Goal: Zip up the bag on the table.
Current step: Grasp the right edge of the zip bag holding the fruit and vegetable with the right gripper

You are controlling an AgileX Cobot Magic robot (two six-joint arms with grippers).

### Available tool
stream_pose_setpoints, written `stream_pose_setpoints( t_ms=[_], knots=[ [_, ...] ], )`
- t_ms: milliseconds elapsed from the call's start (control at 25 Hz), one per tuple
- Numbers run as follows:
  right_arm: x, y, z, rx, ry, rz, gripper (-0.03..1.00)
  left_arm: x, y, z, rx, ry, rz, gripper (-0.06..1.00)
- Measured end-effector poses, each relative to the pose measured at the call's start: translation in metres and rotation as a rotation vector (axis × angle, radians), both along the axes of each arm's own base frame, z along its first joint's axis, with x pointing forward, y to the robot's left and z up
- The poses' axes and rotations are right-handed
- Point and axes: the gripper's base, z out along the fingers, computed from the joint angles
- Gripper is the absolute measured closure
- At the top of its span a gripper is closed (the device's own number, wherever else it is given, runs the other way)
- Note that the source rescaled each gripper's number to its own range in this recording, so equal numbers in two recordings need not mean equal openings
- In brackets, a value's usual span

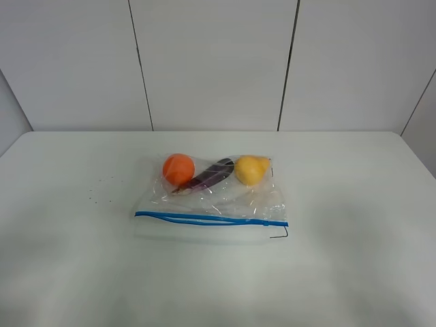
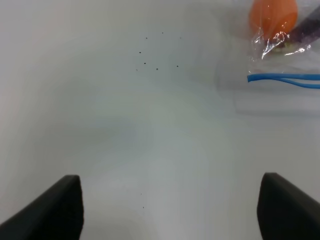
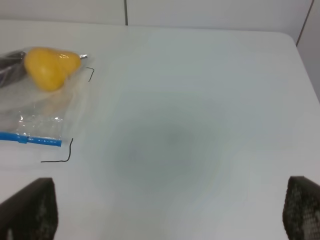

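The clear crinkly bag [image 1: 225, 201] lies flat in the middle of the white table [image 1: 354, 204]. Its blue zipper strip [image 1: 211, 219] runs along the near edge and shows as two slightly parted lines on its left part. An orange fruit [image 1: 178, 169], a purple eggplant [image 1: 208, 176] and a yellow pear [image 1: 251, 169] show through it. The exterior view shows neither gripper. My left gripper [image 2: 170, 210] is open and empty over bare table, left of the bag's corner [image 2: 280, 55]. My right gripper [image 3: 170, 210] is open and empty, right of the bag [image 3: 40, 100].
A thin black bent mark [image 1: 279, 235] lies by the bag's near right corner, also in the right wrist view [image 3: 62, 155]. Tiny dark specks [image 1: 102, 191] dot the table left of the bag. White wall panels [image 1: 218, 61] stand behind the table's far edge.
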Motion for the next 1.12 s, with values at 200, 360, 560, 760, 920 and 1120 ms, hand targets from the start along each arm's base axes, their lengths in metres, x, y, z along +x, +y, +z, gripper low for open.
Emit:
stream_pose_setpoints(
  t_ms=[200,360,560,760,920,1120],
  knots=[
    [0.000,0.000,0.000,0.000,0.000,0.000,-0.03,0.000,0.000,0.000,0.000,0.000,0.000,0.02],
    [0.000,0.000,0.000,0.000,0.000,0.000,-0.03,0.000,0.000,0.000,0.000,0.000,0.000,0.02],
    [0.015,0.000,0.010,0.000,0.081,0.000,-0.03,0.000,0.000,0.000,0.000,0.000,0.000,0.02],
    [0.067,0.001,0.035,0.013,0.235,0.003,-0.03,0.000,0.000,0.000,0.000,0.000,0.000,0.02],
    [0.125,0.007,0.045,0.092,0.349,0.023,-0.03,0.000,0.000,0.000,0.000,0.000,0.000,0.02],
    [0.196,0.016,0.027,0.171,0.525,0.078,-0.03,0.000,0.000,0.000,0.000,0.000,0.000,0.02]
  ],
)
